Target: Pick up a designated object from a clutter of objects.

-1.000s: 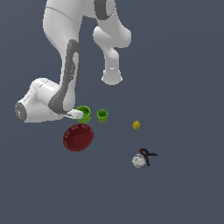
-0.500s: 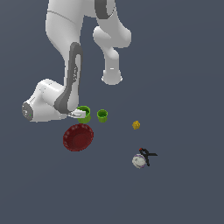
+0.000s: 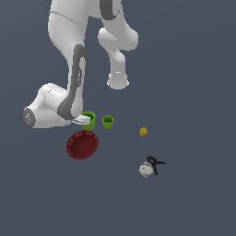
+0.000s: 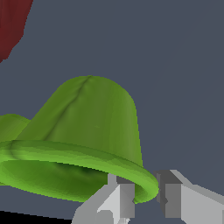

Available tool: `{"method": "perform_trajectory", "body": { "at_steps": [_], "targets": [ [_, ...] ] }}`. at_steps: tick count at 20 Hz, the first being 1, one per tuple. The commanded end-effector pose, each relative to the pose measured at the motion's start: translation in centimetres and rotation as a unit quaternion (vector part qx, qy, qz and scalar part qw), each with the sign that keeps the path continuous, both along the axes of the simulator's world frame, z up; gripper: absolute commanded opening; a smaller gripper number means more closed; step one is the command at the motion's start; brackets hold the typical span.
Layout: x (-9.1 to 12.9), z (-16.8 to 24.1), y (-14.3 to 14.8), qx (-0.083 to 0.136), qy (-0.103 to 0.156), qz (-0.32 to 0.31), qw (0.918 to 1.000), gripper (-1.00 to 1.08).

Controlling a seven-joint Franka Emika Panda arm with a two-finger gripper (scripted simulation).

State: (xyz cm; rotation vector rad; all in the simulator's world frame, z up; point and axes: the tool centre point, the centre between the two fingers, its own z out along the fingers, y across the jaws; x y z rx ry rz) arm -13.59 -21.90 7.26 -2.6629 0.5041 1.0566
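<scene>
Two green cups [image 3: 89, 120]; one bowl [image 3: 82, 144]

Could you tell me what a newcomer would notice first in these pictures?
Probably the big white arm bending low, its gripper at the rim of the larger green cup, one finger inside the rim and one outside. Next, the dark red bowl just in front, nearer the camera.
</scene>
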Motion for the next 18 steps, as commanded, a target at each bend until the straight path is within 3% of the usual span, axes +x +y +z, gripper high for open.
{"method": "perform_trajectory", "body": {
  "at_steps": [1, 9, 18],
  "targets": [
    [0.0, 0.0, 0.0, 0.0, 0.0, 0.0, 1.0, -1.0],
    [0.5, 1.7, 1.5, 0.0, 0.0, 0.0, 1.0, -1.0],
    [2.5, 8.3, 7.3, 0.0, 0.001, 0.001, 1.0, -1.0]
  ]
}}
